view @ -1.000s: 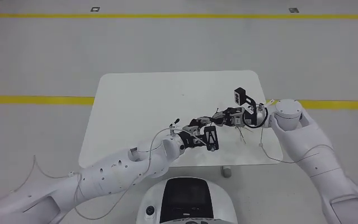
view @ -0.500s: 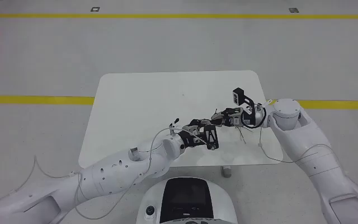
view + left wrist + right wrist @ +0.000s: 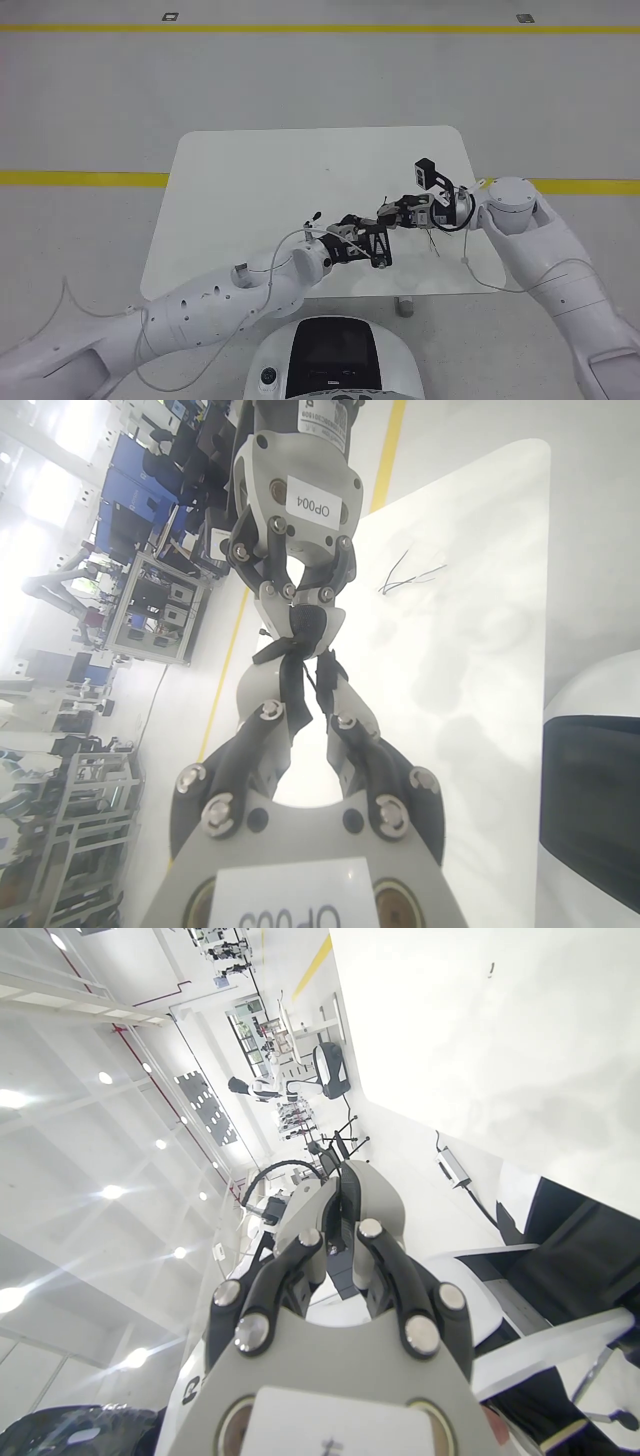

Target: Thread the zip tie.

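The left pincer (image 3: 310, 667) was set narrow, its black-padded fingertips still a little apart, closing on the thin black zip tie (image 3: 309, 682), which ran up between them. Directly ahead and tip to tip with it, the right pincer (image 3: 306, 629) was closed, pads together, on the same tie. How much of the tie sat inside those pads could not be told. Both pincers were positioned above the desk (image 3: 480, 550). Beyond the right pincer and off to one side, a few spare ties (image 3: 407, 576) lay loose on the desk, well apart from both pincers.
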Controlling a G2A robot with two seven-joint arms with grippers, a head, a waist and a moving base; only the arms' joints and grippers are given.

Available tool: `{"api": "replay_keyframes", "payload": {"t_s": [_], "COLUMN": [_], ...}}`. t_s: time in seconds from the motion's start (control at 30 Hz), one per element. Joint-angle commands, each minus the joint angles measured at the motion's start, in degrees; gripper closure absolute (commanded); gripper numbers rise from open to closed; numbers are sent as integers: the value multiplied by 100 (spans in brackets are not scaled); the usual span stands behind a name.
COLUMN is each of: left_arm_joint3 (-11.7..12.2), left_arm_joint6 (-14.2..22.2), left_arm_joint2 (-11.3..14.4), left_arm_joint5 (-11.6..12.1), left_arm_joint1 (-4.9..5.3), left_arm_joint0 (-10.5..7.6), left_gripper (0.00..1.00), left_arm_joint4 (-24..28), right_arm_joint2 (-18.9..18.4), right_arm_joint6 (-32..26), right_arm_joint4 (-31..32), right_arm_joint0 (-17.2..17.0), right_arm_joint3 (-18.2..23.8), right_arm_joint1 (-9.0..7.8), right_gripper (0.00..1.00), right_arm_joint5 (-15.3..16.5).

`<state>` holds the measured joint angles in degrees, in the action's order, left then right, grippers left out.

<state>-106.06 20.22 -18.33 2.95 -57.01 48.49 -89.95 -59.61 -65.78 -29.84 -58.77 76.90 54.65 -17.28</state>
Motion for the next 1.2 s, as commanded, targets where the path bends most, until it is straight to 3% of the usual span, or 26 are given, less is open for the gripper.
{"api": "replay_keyframes", "payload": {"t_s": [0.0, 0.07, 0.17, 0.2, 0.27, 0.53, 0.67, 0.77, 0.9, 0.93, 1.17], "left_arm_joint3": [4, 11, 17, 20, 21, -31, -41, 28, 219, 262, 262], "left_arm_joint6": [5, 10, 15, 10, -13, -193, -466, -877, -1343, -1363, -1363], "left_arm_joint2": [12, 24, 35, 34, 24, -165, -376, -611, -892, -954, -954], "left_arm_joint5": [-5, -7, -10, -12, -15, 35, 66, 282, 739, 837, 837], "left_arm_joint1": [-3, -6, -10, -10, -8, 24, 39, 65, 110, 124, 124], "left_arm_joint0": [-7, -15, -22, -21, -11, 175, 342, 507, 667, 655, 655], "left_gripper": [95, 100, 100, 100, 100, 100, 100, 100, 100, 100, 100], "left_arm_joint4": [0, 0, 0, 0, 0, 4, 359, 1113, 1933, 1884, 1884], "right_arm_joint2": [-5, -7, -4, -2, -5, -42, -122, -290, -430, -430, -430], "right_arm_joint6": [-20, -43, -83, -97, -107, -106, -43, 33, -32, -32, -32], "right_arm_joint4": [13, 31, 65, 79, 86, 35, 47, 102, 147, 147, 147], "right_arm_joint0": [-4, -8, -8, -5, -3, -24, -52, -129, -225, -225, -225], "right_arm_joint3": [8, 18, 22, 23, 17, -26, -30, -41, -29, -29, -29], "right_arm_joint1": [-3, -5, -8, -9, -9, -8, -24, -68, -115, -115, -115], "right_gripper": [100, 100, 100, 81, 0, 0, 0, 0, 0, 0, 0], "right_arm_joint5": [-4, -9, -23, -24, -22, 20, 59, 158, 170, 170, 170]}}
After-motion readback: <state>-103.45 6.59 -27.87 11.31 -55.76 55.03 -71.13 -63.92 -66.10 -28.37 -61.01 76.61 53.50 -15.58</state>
